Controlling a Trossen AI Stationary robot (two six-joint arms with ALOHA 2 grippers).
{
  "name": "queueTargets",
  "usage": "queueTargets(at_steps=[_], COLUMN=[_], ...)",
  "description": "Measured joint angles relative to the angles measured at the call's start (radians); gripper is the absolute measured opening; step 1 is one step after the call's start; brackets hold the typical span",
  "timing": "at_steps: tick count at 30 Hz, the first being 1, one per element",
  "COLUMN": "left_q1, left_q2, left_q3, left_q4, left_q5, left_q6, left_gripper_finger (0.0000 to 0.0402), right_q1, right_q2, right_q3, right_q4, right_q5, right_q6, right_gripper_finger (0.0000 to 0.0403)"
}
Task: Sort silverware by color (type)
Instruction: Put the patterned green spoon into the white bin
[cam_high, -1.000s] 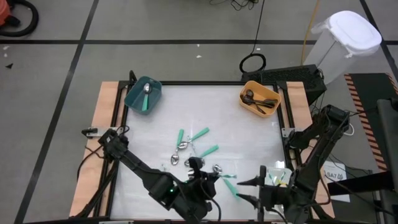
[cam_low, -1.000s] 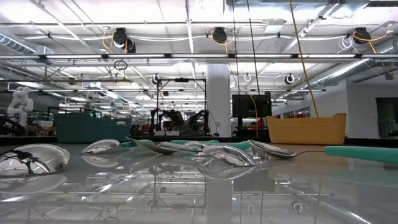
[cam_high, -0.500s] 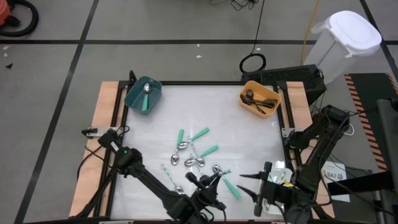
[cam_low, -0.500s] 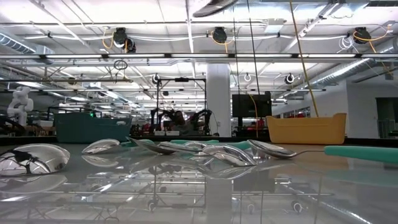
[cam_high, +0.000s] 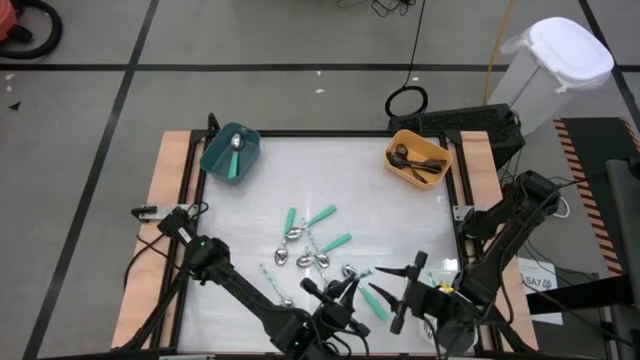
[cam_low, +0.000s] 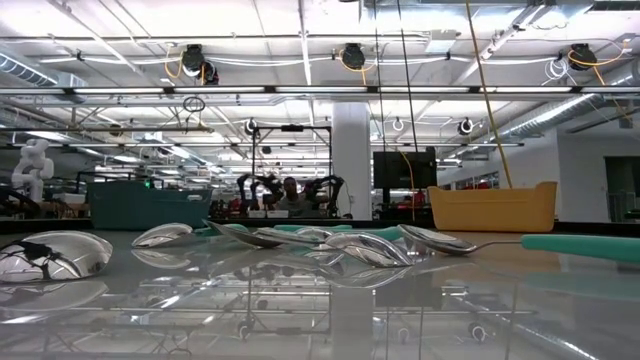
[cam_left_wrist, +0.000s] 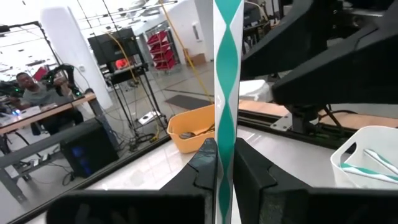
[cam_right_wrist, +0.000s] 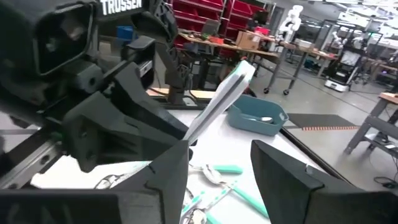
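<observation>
The teal bin (cam_high: 231, 153) sits at the far left corner of the tabletop (cam_high: 380, 210), well away from both grippers, with a silver spoon (cam_high: 236, 144) and a teal handle lying in it. Near the front edge, the left gripper (cam_high: 343, 291) is raised above the tabletop with its fingers pressed together on a teal-handled utensil (cam_left_wrist: 227, 93); in the left wrist view that handle stands straight up between the two dark fingers (cam_left_wrist: 205, 163), and the utensil's working end cannot be seen. Just beyond the left gripper, toward the middle of the tabletop, lies the loose cluster of silverware (cam_high: 312, 250): several shiny spoons mixed with teal-handled pieces, some touching or crossing one another, spread across the tabletop rather than in any bin. From table height the same spoons (cam_low: 365, 247) show as a low row of silver bowls with a teal handle (cam_low: 580, 246) lying off to one side. Close beside the left gripper, to its right, the right gripper (cam_high: 404, 291) hovers over the front of the tabletop with its fingers spread apart and nothing between them, more teal-handled pieces lying on the tabletop beneath it. A white bin (cam_left_wrist: 373, 155) holding teal-handled utensils stands at the front right edge, just beyond the right gripper. The orange bin (cam_high: 418, 158) sits at the far right corner, well apart from both grippers, holding dark utensils (cam_high: 412, 160).
</observation>
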Motion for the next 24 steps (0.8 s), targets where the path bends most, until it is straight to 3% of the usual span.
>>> queueTargets(at_steps=[7, 13, 24], left_q1=[0.004, 0.002, 0.023], left_q2=[0.0, 0.0, 0.002], left_q3=[0.0, 0.0, 0.0], left_q4=[0.001, 0.001, 0.0], left_q5=[0.001, 0.001, -0.004], left_q6=[0.004, 0.027, 0.055], left_gripper_finger=[0.0026, 0.0026, 0.0026], right_q1=[-0.047, -0.063, -0.076], right_q2=[-0.001, -0.001, -0.002], right_q3=[0.0, 0.0, 0.0], right_q4=[0.1, 0.187, 0.268], right_q5=[-0.096, -0.105, -0.11], right_q6=[-0.098, -0.198, -0.275], right_gripper_finger=[0.0171, 0.0164, 0.0036])
